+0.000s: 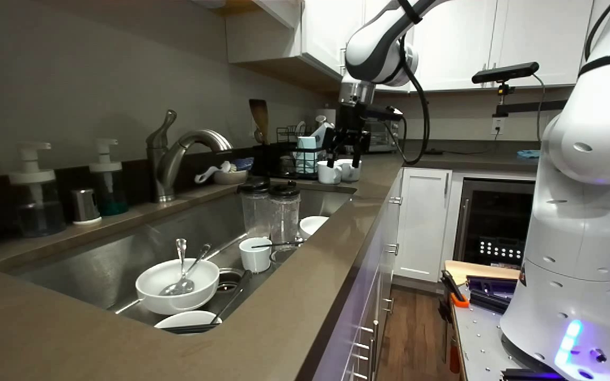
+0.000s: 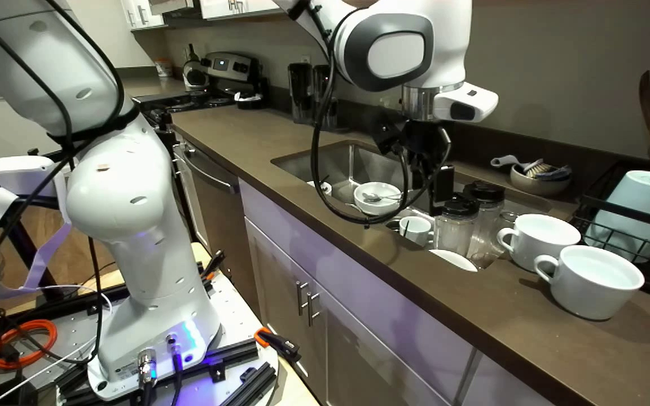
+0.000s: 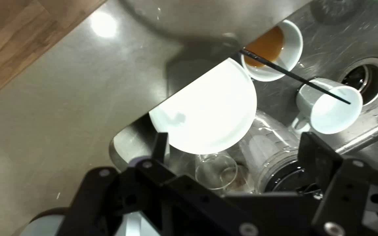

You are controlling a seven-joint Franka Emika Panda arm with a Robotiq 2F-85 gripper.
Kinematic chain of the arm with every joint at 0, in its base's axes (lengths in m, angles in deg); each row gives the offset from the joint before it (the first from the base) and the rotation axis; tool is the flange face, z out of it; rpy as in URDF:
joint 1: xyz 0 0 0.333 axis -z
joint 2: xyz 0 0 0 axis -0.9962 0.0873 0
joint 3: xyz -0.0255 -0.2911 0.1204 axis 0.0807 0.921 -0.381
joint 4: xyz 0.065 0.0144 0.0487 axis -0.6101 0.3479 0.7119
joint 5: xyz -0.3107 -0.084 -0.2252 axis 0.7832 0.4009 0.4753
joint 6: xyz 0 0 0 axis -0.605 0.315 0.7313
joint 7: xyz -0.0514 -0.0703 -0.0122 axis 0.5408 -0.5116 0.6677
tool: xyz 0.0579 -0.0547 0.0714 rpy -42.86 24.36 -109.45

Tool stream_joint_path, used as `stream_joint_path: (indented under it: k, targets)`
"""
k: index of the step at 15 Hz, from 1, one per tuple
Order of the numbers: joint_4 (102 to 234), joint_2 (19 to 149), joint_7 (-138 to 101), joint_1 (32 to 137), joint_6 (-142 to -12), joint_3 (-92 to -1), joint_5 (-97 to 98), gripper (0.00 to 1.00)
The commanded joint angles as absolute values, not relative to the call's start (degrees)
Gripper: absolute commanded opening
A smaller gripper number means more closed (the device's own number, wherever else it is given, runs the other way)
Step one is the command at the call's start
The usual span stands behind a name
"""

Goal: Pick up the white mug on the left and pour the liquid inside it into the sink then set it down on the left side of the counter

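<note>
The gripper (image 3: 236, 146) is spread wide, holds nothing and touches nothing; it hangs above the end of the sink (image 1: 98, 272). Just past that end, upright on the counter (image 2: 641, 344), stand a white mug (image 2: 539, 242) and, beside it, a second white mug (image 2: 593, 285); which one is meant cannot be certified from where I stand, nor can any liquid. Step judged in hand: the approach. Recommended: centre over the chosen one, grip squarely without nudging the other, and lift level against spilling.
</note>
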State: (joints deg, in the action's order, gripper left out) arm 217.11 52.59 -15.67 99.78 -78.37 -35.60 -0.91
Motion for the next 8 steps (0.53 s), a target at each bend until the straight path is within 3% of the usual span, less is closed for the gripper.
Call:
stream_joint_path:
  k: [1,8]
  targets:
    - [213.90,57.43,-12.03,102.61,-78.29,-35.81,2.77,1.00]
    - [210.75,60.21,-15.05,103.09,-79.45,-33.33,1.32,1.00]
